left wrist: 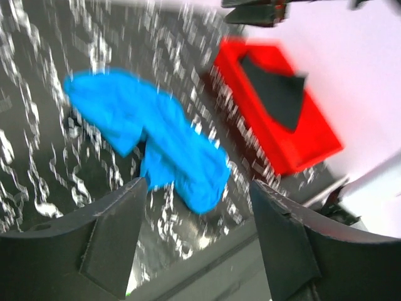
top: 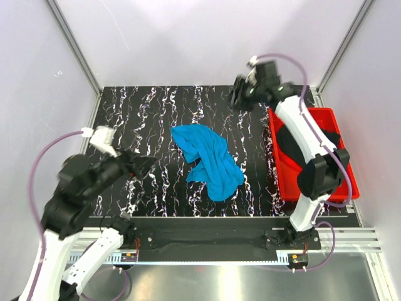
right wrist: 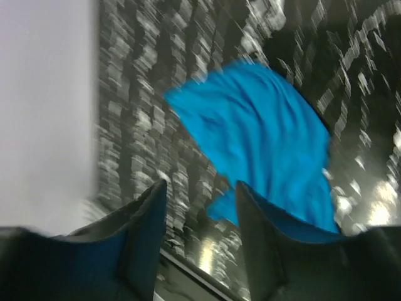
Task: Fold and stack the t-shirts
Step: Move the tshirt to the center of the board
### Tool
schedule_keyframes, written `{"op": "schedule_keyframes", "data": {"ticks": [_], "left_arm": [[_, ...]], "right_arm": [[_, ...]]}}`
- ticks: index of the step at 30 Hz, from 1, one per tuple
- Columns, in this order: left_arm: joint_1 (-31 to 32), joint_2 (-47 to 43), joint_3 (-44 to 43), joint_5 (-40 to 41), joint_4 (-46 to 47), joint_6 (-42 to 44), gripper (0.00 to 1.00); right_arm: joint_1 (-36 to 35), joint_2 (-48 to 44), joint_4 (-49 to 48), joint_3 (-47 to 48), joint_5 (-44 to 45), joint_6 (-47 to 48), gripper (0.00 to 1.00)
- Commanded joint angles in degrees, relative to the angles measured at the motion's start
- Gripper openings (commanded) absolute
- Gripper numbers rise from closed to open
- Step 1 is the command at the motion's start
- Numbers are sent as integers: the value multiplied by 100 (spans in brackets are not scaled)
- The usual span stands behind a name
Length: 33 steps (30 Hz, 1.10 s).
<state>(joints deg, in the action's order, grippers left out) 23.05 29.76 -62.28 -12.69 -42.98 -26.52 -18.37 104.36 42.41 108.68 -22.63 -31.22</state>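
Table (top: 156, 113), black marbled top. Red tray (top: 326, 114) along its 3 o'clock edge. Blue t-shirt (top: 210, 160) crumpled, unfolded, approx. table centre. Black t-shirt (top: 283, 143) bunched inside tray, partly under right arm. Left gripper (top: 147, 164) at 9 o'clock of blue t-shirt, jaws wide, nothing held. Right gripper (top: 241, 94) at 1 o'clock, jaws apart, empty.

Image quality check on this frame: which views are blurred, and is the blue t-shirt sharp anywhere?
Top external: the blue t-shirt and marbled table are sharp, while the left arm and right arm are smeared by motion. Left wrist: heavy motion blur streaks the red tray and the table pattern, and only the left claw is crisp. Right wrist: likewise streaked and dim, with the t-shirt's edges soft.
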Motion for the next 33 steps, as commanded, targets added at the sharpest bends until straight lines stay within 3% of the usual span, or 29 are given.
{"op": "schedule_keyframes", "data": {"ticks": [1, 4, 7, 10, 11, 13, 16, 18, 24, 27, 28, 32, 33], "left_arm": [[15, 188, 312, -304, 114, -89, 71], [16, 153, 418, -304, 308, -151, 71], [24, 171, 436, -270, 308, -169, 68], [15, 4, 445, -7, 273, -256, 66], [24, -57, 419, 47, 255, -274, 66], [16, -206, 375, 169, 194, -301, 66], [15, -330, 269, 231, 27, -292, 66], [16, -391, 252, 258, -70, -283, 66], [15, -471, 287, 205, -105, -292, 66], [15, -497, 234, 170, -131, -266, 66], [15, -506, 217, 205, -132, -248, 66], [15, -646, 59, 416, -219, -204, 66], [15, -742, 23, 495, -228, -204, 66]], "right_arm": [[-973, -599, 402, -1197, 1146, 785, 42], [-1896, -715, -292, -2358, 1138, 452, 27], [-2869, -409, -1100, -2896, 1060, 47, 27], [-3382, 504, -825, -2397, 1707, -129, 36], [-3453, 707, -788, -2257, 1892, -164, 48], [-3585, 1156, -613, -1887, 2402, -261, 57], [-3665, 1491, -270, -1517, 3053, -419, 58], [-3674, 1605, -207, -1473, 3412, -577, 52], [-3674, 2035, -251, -1193, 3582, -683, 45], [-3674, 2124, -225, -868, 3520, -596, 5], [-3674, 2089, -260, -762, 3511, -517, 0], [-3586, 1492, -672, 54, 3293, 342, 0], [-3516, 1265, -708, 753, 3213, 493, 0]]}}
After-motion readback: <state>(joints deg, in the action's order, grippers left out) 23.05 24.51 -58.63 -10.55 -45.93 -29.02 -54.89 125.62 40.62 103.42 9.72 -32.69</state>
